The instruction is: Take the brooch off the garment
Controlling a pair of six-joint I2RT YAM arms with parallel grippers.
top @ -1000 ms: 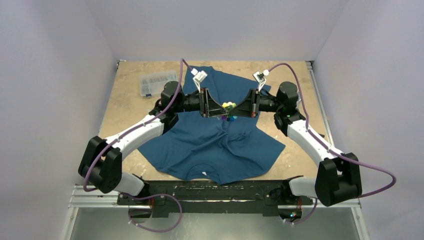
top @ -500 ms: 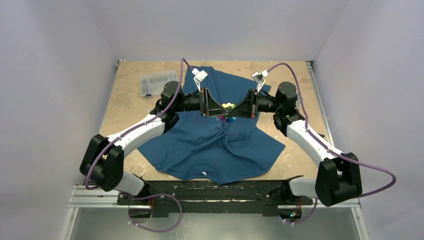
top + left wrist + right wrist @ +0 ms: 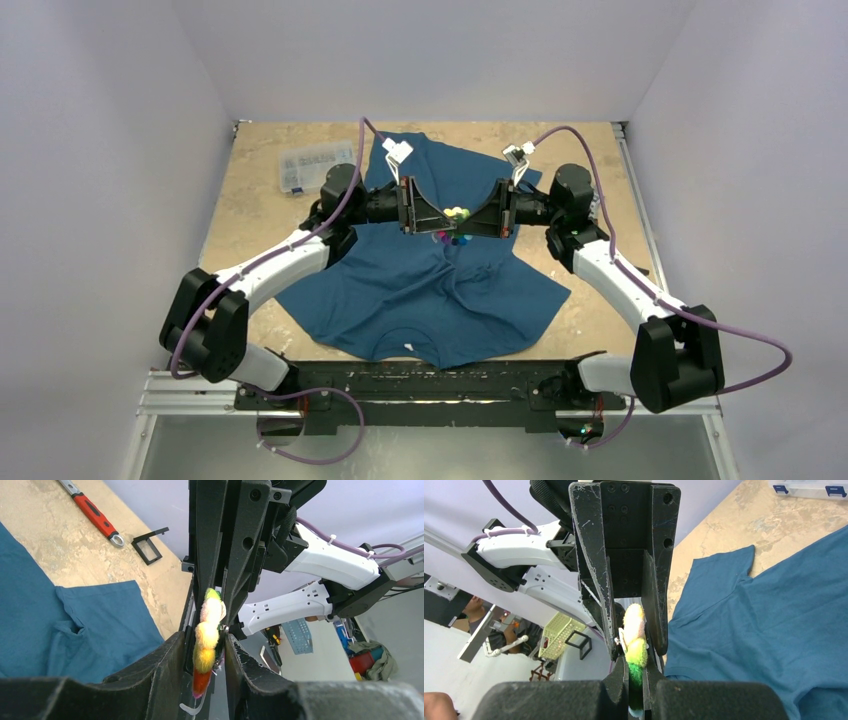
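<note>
Top external shows the brooch (image 3: 457, 213) held flat just above the middle of the shirt (image 3: 400, 285), equally near both arms. The right gripper (image 3: 636, 677) pinches it tight; the left gripper (image 3: 204, 647) brackets it closely from the opposite side, grip not certain.

Fluffy flower brooch (image 3: 457, 213) (image 3: 206, 645) (image 3: 635, 640), petals yellow, green, pink, red: held flat, pinched between left hand (image 3: 204, 656) and right hand (image 3: 636, 680), raised over the shirt's middle. Dark teal T-shirt (image 3: 420, 290) (image 3: 75, 615) (image 3: 764, 620): lies rumpled on the worktop (image 3: 250, 200), neckline toward the near edge, folds gathering up toward the brooch.
</note>
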